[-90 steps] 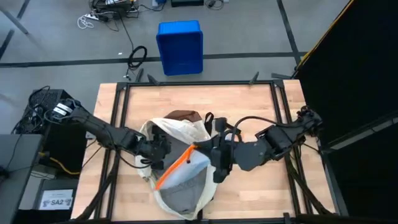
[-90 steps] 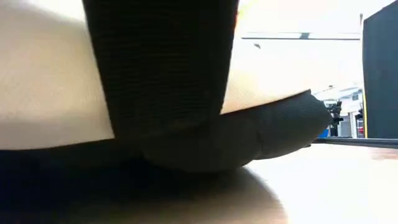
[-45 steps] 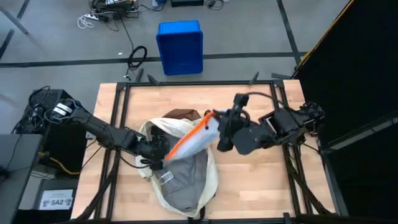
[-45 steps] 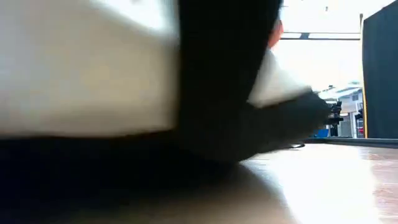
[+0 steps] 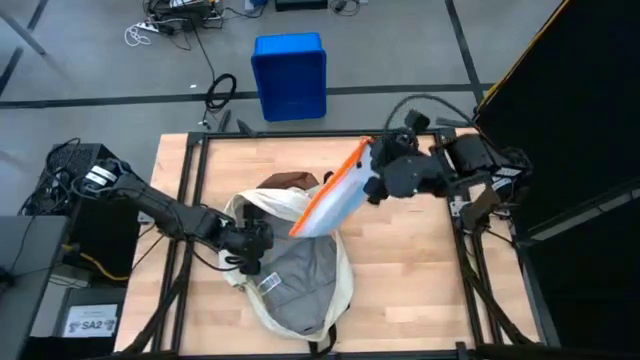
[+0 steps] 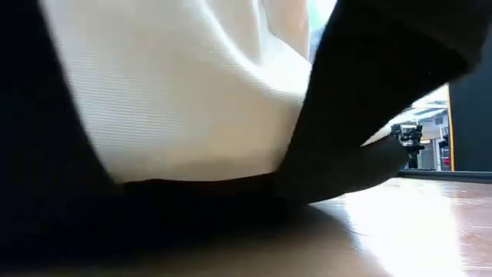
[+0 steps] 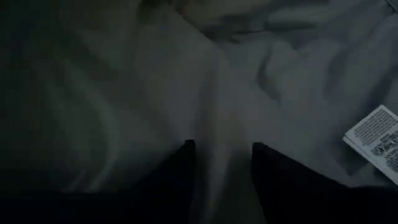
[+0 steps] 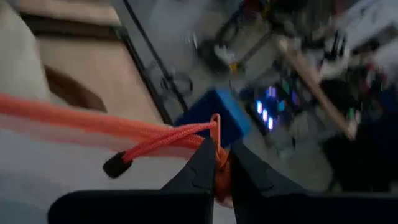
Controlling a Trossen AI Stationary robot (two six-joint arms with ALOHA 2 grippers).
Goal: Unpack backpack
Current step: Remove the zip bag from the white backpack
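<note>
The cream-white backpack [image 5: 300,290] lies open on the table, its grey lining up and its brown base [image 5: 290,185] toward the far edge. My left gripper [image 5: 252,245] is shut on the bag's left side. My right gripper [image 5: 372,172], above the table's far right part, is shut on a clear orange-edged pouch [image 5: 330,195]. The pouch slants down from it over the backpack's far right edge. In the low view the backpack's cream cloth [image 6: 184,92] and a dark strap [image 6: 361,108] fill the picture. My left gripper pinches a raised fold of the backpack's grey fabric [image 7: 219,155] between its two fingers [image 7: 177,174], near the left rim of the opening. The backpack stays lying on the table. My right gripper pinches the pouch's orange edge at its end [image 8: 216,144], where an orange cord [image 8: 161,144] loops off. The pouch hangs slanting below the fingers; whether its low end [image 5: 298,228] touches the backpack, I cannot tell.
A blue bin [image 5: 289,75] stands on the floor beyond the far edge. Black frame rails [image 5: 190,200] run along the table's sides. A black panel [image 5: 570,120] rises at the right. Bare wood [image 5: 410,290] shows right of the backpack.
My right gripper has gone up and toward the table's far right corner, drawing the pouch out of the backpack's opening until it hangs slanting above the bag. The grey lining where the pouch lay is now bare. My left gripper has kept its hold in place.
</note>
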